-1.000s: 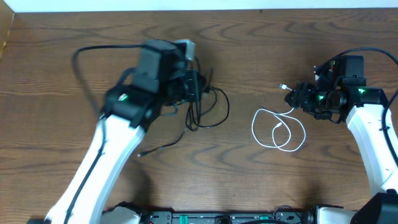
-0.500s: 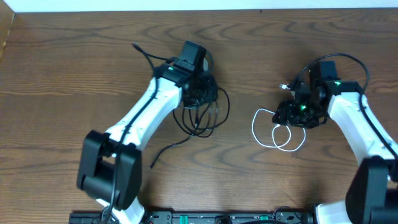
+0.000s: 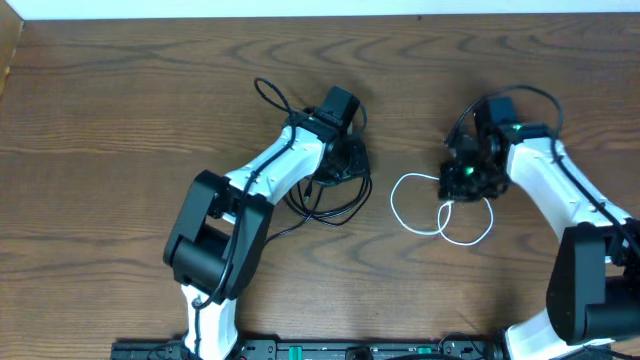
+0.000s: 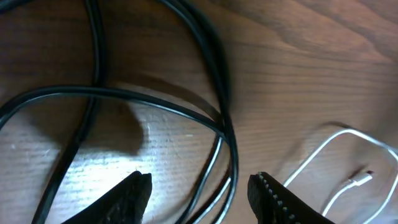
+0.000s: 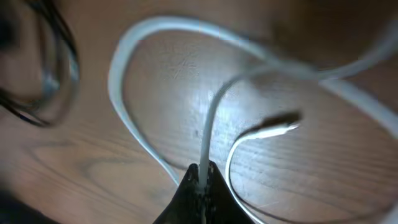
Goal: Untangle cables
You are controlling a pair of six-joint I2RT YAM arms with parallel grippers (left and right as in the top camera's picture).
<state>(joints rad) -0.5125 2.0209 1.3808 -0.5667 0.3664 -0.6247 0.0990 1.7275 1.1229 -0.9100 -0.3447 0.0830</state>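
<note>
Overhead, the job looks mostly done: the black cable (image 3: 330,215) lies in its own loose coil under and beside the left gripper (image 3: 345,160), and the white cable (image 3: 393,200) lies in two loops beside and below the right gripper (image 3: 462,180), with a strip of bare table (image 3: 120,100) between the two cords. No strand of one crosses the other in this view, though the arms hide part of each coil, so a hidden overlap cannot be ruled out. From the left wrist, the fingers (image 4: 138,190) stand apart and grip nothing; two black strands run through the gap between them and cross just ahead of the tips, while the white cord and its small plug (image 4: 360,180) lie off to that hand's right, apart from the black one. From the right wrist, the jaws are closed together on a strand of the white cable, which rises straight out of the tips, with its loop curving away ahead and a plug (image 5: 277,127) just to the right; the black coil shows only as a blur far to the left. What seems left: lift the white cord and carry it away to the right, and perhaps loosen the black coil's own crossings.
</note>
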